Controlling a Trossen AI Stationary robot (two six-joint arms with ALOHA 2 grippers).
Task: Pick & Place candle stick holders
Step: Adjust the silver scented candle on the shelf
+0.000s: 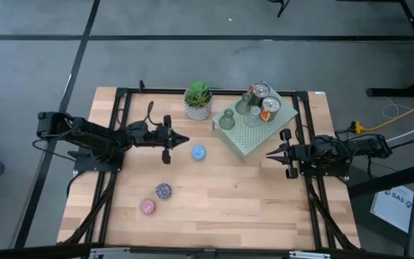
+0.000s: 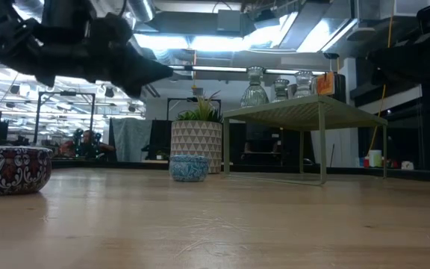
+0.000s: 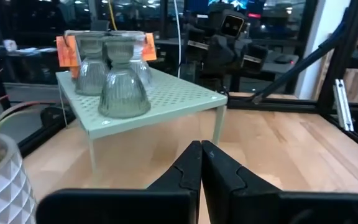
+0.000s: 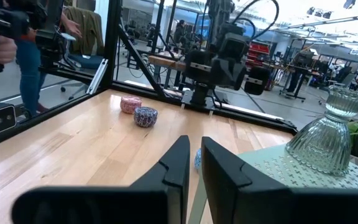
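Observation:
A blue holder (image 1: pixel 198 152) stands on the table, also seen in the low view (image 2: pixel 189 167). A purple mosaic holder (image 1: pixel 164 191) and a pink holder (image 1: pixel 147 206) stand nearer the front left. Two silver-copper holders (image 1: pixel 262 91) and several clear glass ones (image 1: pixel 226 119) stand on the pale green perforated slab (image 1: pixel 254 137). My left gripper (image 1: pixel 185 140) is shut and empty, raised just left of the blue holder. My right gripper (image 1: pixel 268 153) is empty, with a narrow gap between its fingers (image 4: pixel 182 155), at the slab's near right corner.
A green plant in a white patterned pot (image 1: pixel 198 101) stands at the back, left of the slab. The slab stands on thin legs (image 2: pixel 323 142), raised over the table. Black frame rails (image 1: pixel 117 129) run along both table sides. A person (image 4: pixel 33 43) stands beyond the table.

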